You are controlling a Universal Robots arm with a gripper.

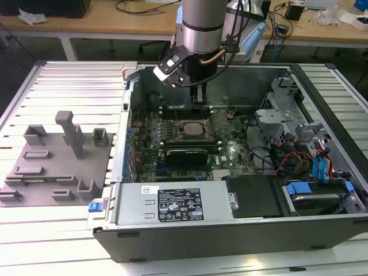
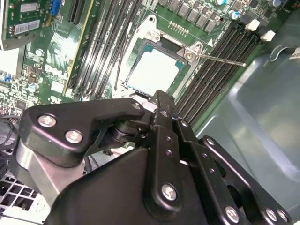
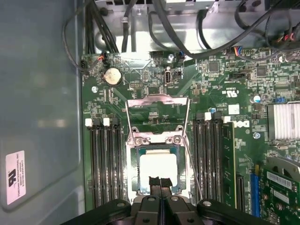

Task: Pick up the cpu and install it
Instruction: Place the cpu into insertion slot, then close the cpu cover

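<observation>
Exterior view, from its left to its right: grey fixture (image 1: 57, 158) on the slatted table (image 1: 69, 80); open computer case (image 1: 172, 236), the arm (image 1: 201, 23) reaching down over the motherboard (image 1: 230, 152); cables (image 1: 293, 158) beside the drive bay (image 1: 282, 115). Here the contents of the socket (image 1: 192, 129) are hard to make out. First wrist view: the cpu (image 3: 158, 166) lies flat in the socket with the load plate (image 3: 158, 115) swung open. The gripper (image 3: 160, 180), partly cut off by the frame, has its jaws closed tip to tip over one edge of the chip; contact cannot be judged.
</observation>
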